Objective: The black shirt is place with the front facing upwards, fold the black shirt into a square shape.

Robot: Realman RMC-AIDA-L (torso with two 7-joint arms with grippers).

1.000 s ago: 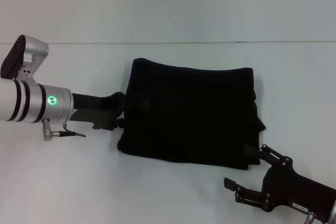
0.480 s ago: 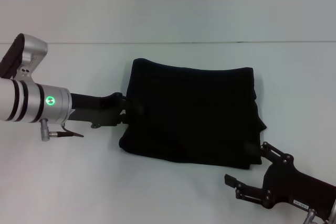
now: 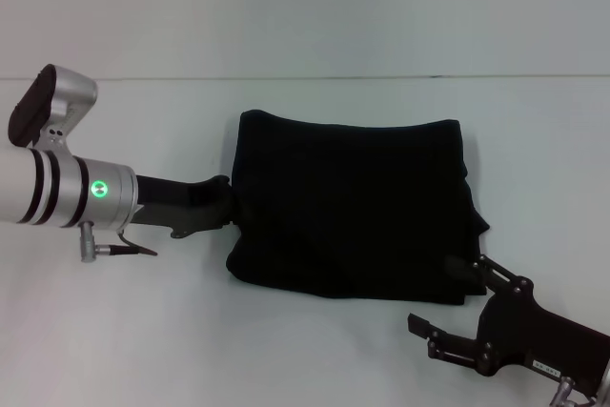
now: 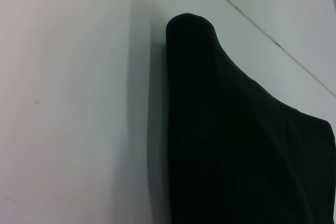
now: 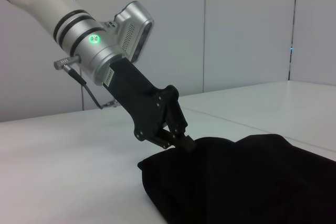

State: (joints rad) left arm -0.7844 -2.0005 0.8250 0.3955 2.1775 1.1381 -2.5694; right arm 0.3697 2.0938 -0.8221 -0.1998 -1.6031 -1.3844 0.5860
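Left hand (image 3: 232, 205) pinched, right hand (image 3: 457, 316) spread

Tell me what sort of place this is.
Probably a robot lab or test bench: a bare white table, plain panelled walls, and only a folded black shirt with the left pincer on its edge.

A plain white table (image 3: 315, 350) carries the black shirt (image 3: 353, 207), folded into a rough rectangle.
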